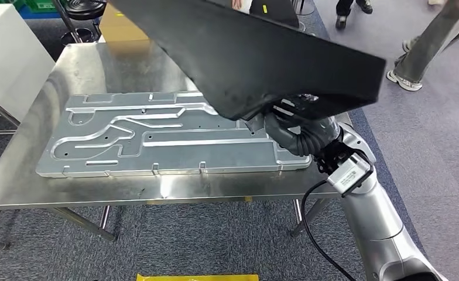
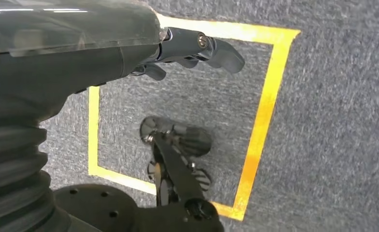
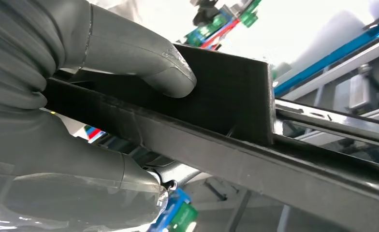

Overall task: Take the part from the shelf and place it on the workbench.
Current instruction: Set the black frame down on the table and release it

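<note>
— Black, long and flat: that's the part (image 1: 245, 55), and I've got it up in the air over the far right corner of the workbench (image 1: 22, 170), tilted, touching nothing.

— Who's holding it?

— My right hand (image 1: 283, 117). From the right wrist view the thumb (image 3: 144, 58) presses on one face of a rib while the rest of the hand wraps underneath, so it's a clamp around the part's middle. That's why the rest of it cantilevers out on both sides.

— And the left?

— Left hand (image 2: 192, 48) hangs at my side over the carpet, fingers loosely spread, carrying nothing.

— Room to set it down?

— That's my worry. A big grey machined plate (image 1: 163, 137) already covers most of the steel top, leaving only bare strips around it. I'd judge the part ends up on or across that plate. Also, people's legs (image 1: 426, 47) stand beyond the right edge, near the part's raised end.
</note>
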